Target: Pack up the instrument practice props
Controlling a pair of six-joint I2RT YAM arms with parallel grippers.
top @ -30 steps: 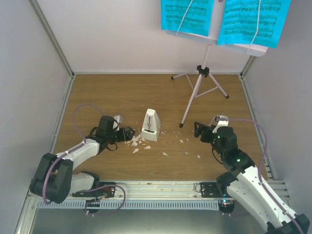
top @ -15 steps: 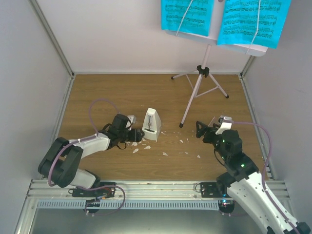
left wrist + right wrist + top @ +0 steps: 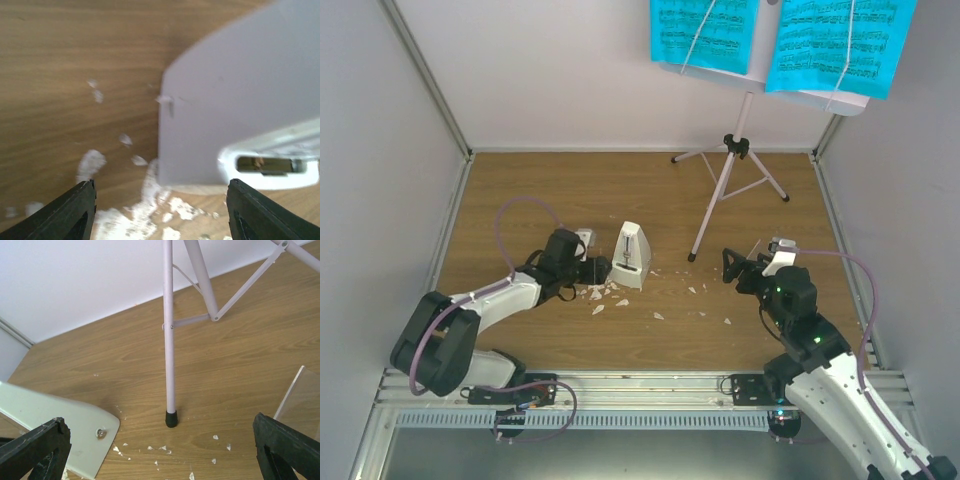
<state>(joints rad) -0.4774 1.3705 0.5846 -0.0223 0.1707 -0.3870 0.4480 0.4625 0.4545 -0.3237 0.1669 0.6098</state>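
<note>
Left gripper (image 3: 592,268) has reached metronome (image 3: 632,257), fingers (image 3: 75,212) apart, right gripper's (image 3: 729,268) likewise; looks light, brittle, tippy, so best pinched low on its flanks.

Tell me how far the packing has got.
Nothing looks packed yet. In hand: the left jaws, open, sit right at the metronome, not clamping it. Remaining: the metronome, the music stand standing upright, and the cyan pages on its desk. The right jaws hang open near a stand foot.

We are holding our left arm stretched low toward the middle, left gripper (image 3: 595,268) with jaws parted; we are holding our right arm bent inward, right gripper (image 3: 740,262) spread wide.
</note>
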